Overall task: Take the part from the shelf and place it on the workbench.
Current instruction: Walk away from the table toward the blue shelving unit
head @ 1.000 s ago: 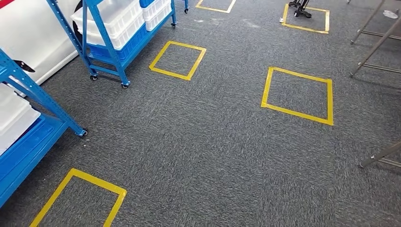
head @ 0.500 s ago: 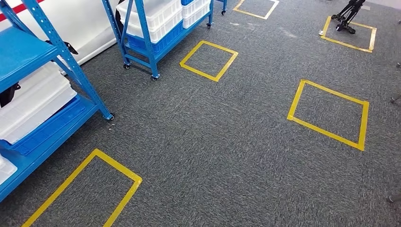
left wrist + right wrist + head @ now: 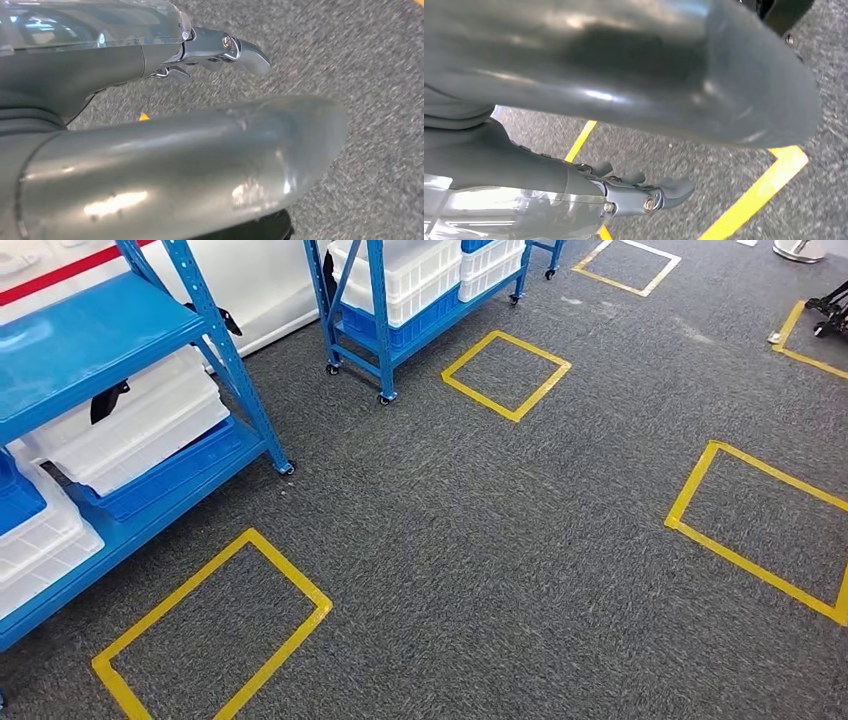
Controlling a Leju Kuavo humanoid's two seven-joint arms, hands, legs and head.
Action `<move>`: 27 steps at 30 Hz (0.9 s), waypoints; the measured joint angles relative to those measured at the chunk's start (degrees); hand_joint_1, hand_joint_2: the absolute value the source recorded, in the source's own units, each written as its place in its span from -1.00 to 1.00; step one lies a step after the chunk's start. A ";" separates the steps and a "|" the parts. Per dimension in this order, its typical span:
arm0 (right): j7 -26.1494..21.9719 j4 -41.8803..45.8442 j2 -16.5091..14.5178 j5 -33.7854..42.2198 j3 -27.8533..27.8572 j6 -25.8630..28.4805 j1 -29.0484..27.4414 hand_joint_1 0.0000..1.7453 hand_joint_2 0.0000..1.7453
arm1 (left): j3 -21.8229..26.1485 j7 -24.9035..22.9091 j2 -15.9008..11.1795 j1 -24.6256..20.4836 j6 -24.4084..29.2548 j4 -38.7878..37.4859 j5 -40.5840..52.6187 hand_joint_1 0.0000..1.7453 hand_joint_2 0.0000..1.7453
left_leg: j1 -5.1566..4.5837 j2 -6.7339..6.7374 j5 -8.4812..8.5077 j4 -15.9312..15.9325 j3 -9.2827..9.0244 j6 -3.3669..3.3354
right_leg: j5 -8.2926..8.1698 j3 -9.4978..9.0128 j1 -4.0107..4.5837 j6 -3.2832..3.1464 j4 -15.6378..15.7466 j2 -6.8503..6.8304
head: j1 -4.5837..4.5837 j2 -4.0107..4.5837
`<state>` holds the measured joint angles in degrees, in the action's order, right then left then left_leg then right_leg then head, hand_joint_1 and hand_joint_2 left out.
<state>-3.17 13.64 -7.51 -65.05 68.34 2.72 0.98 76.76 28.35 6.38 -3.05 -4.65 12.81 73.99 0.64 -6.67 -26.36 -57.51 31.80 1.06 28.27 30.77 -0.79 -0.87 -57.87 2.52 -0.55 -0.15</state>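
Observation:
A blue metal shelf stands at the left in the head view, with white bins on blue trays on its lower level. A small dark item sticks out beside one white bin; what it is I cannot tell. My left hand hangs over the grey carpet, its fingers stretched out and holding nothing. My right hand also hangs down, its fingers extended above yellow tape, with nothing in them.
A second blue shelf on wheels with white and blue bins stands farther back. Yellow tape squares mark the grey carpet. A black stand foot sits at the far right.
The whole picture has shifted: the camera has turned left, bringing the near shelf and its bins further into the picture. The tape squares slid right.

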 joint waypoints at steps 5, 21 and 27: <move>-0.03 0.00 -0.01 -0.53 0.08 0.05 -0.40 -1.00 -1.00 | 0.00 0.00 0.02 -0.15 -0.02 0.00 0.07 -1.00 -1.00 | 0.00 5.92 -7.47 -14.35 6.73 0.87 | 0.03 -0.15 0.26 -1.37 0.46 -4.10 | 0.58 -0.01; 0.04 -0.01 -0.01 -1.39 0.36 0.07 -0.13 -1.00 -1.00 | 0.01 -0.04 0.02 -0.20 0.02 0.00 0.05 -1.00 -1.00 | -0.16 5.41 0.70 1.28 -1.07 -2.46 | 8.86 5.31 0.16 1.59 -15.22 -2.74 | -0.09 0.00; 0.07 0.00 0.02 -1.99 0.45 0.12 -0.36 -1.00 -1.00 | 0.02 -0.07 0.09 -0.24 0.01 0.00 0.05 -1.00 -1.00 | -0.09 0.77 0.28 -0.05 -0.45 -1.11 | 0.36 0.38 -0.53 1.36 -1.53 1.61 | -0.13 0.00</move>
<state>-3.11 13.64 -7.49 -67.04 68.78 2.84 0.62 76.78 28.28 6.48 -3.29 -4.64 12.81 74.03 0.55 -5.90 -26.08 -57.56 31.35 -0.05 28.63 31.15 -1.32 0.50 -59.39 4.13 -0.68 -0.15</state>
